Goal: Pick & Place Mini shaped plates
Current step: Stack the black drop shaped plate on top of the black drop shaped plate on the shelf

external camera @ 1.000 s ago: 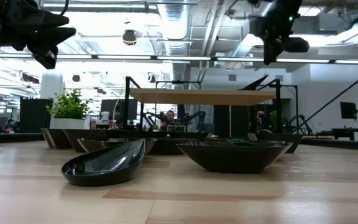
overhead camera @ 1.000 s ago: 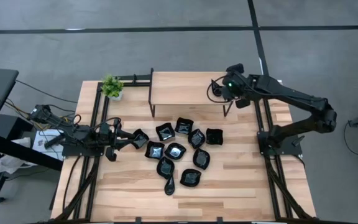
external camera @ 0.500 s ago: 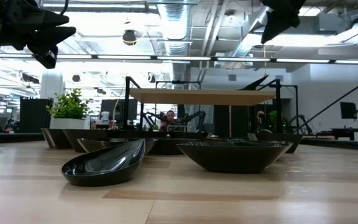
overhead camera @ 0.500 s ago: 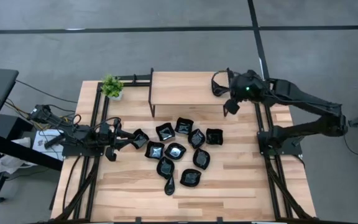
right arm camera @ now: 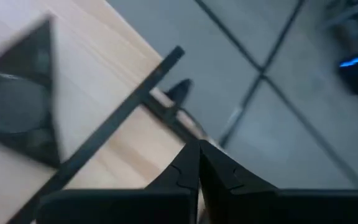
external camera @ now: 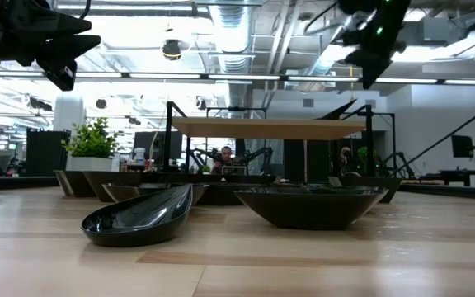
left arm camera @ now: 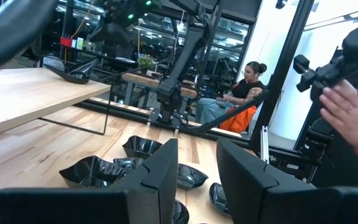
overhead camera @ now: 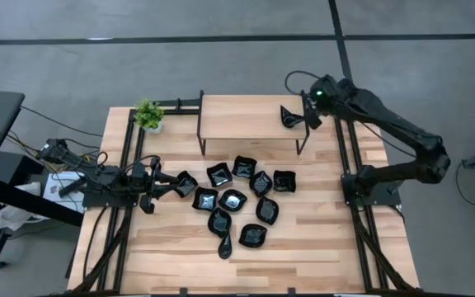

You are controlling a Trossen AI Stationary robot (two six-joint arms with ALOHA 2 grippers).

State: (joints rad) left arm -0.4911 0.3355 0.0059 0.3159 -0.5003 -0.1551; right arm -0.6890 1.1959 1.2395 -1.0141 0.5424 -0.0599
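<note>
The right gripper (overhead camera: 313, 106), pressed together and empty, is held over the raised shelf's (overhead camera: 246, 117) right edge; one mini plate (overhead camera: 289, 117) lies just beside it, the others (overhead camera: 232, 200) well below on the desk (overhead camera: 320, 239). The left gripper (overhead camera: 162, 185) is spread beside them.

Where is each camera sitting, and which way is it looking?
High view: above the table, looking straight down; both arms show, left claw beside the black plates, right claw by the shelf.
Low view: at tabletop height, looking level across; arms show overhead.
Left wrist view: on the left arm, looking over the plates past its own fingers.
Right wrist view: on the right arm, looking down at the shelf edge.
Shared: the high and low views both show the potted plant.
</note>
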